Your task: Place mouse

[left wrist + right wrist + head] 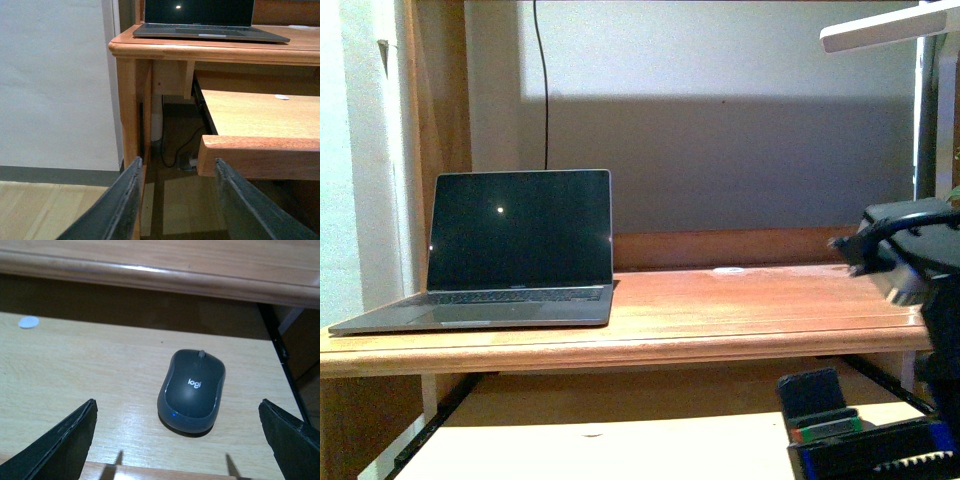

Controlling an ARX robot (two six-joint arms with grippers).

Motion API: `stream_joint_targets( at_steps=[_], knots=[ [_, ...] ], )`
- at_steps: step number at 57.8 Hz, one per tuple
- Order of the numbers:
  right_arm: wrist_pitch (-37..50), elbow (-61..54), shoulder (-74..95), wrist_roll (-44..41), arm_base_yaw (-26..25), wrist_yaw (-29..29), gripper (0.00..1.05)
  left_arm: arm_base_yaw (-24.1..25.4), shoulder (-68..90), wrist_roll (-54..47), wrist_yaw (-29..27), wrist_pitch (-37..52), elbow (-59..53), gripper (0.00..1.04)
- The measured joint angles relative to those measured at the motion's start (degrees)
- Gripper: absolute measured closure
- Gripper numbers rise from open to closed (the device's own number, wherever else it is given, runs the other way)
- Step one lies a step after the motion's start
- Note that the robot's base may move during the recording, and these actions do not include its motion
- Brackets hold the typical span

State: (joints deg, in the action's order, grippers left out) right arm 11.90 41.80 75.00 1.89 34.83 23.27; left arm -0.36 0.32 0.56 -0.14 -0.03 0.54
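Mouse (pixel 192 390) lying on the pull-out shelf (pixel 75 365), below the desk edge (pixel 150 272) and nearer the slide rail (pixel 280 352), with bare wood on its other side. Right gripper (pixel 177 405) spread wide, clear of the mouse. Left gripper (pixel 178 160) parted and empty beside the desk leg (pixel 127 110).

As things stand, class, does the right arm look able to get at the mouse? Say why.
Probably yes: its jaws stand wide open facing the mouse, which lies on the pull-out shelf with nothing between.
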Motion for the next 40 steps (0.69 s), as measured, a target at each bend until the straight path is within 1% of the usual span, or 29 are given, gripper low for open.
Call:
stream_joint_targets(
  at_steps=[10,14,19,25,40],
  knots=[
    [-3.8,4.9,6.3,2.2,0.1,2.4,0.07,0.0,0.0,0.0,0.0,0.0,0.0,0.29],
    [-4.1,6.6,8.3,2.4,0.0,3.3,0.07,0.0,0.0,0.0,0.0,0.0,0.0,0.2],
    [-5.0,9.6,11.2,2.7,-0.2,4.4,0.07,0.0,0.0,0.0,0.0,0.0,0.0,0.07],
    [-6.3,12.2,13.6,3.1,-0.7,5.1,0.07,0.0,0.0,-0.1,0.0,0.0,0.0,0.09],
    [-10.1,16.2,18.5,3.9,-1.9,6.4,0.07,0.0,0.0,-0.1,0.0,0.0,0.0,0.08]
  ],
)
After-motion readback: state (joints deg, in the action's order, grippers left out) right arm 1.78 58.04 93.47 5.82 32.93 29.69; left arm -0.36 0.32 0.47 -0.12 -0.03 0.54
